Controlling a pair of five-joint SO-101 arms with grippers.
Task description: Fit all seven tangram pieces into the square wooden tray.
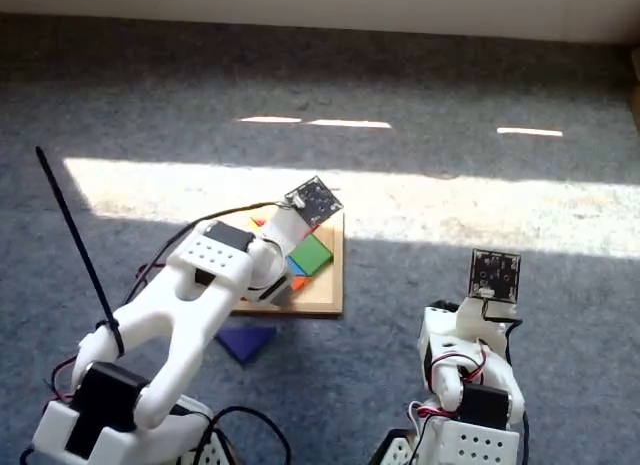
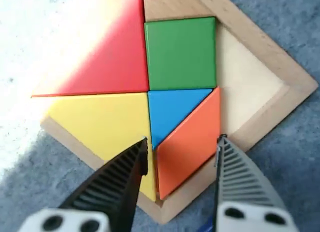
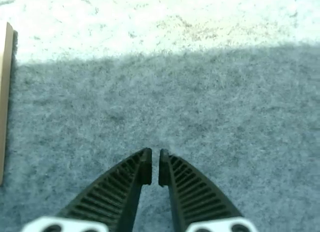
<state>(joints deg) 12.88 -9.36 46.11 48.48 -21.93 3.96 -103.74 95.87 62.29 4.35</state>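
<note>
The square wooden tray [image 2: 280, 62] holds a red triangle [image 2: 115, 62], a green square [image 2: 181, 53], a yellow triangle [image 2: 105, 127], a small blue triangle [image 2: 170, 112] and an orange parallelogram [image 2: 187, 147]. A bare patch of tray floor [image 2: 245, 87] lies beside the green square and the orange piece. My left gripper [image 2: 182, 141] hangs open just above the orange parallelogram, holding nothing. A dark blue triangle [image 1: 245, 340] lies on the carpet in front of the tray [image 1: 322, 303]. My right gripper [image 3: 154, 164] is shut and empty over bare carpet.
Grey carpet covers the floor, with a bright band of sunlight across it behind the tray. The tray's edge [image 3: 6, 92] shows in the right wrist view. The right arm [image 1: 470, 355] is folded back, to the right of the tray.
</note>
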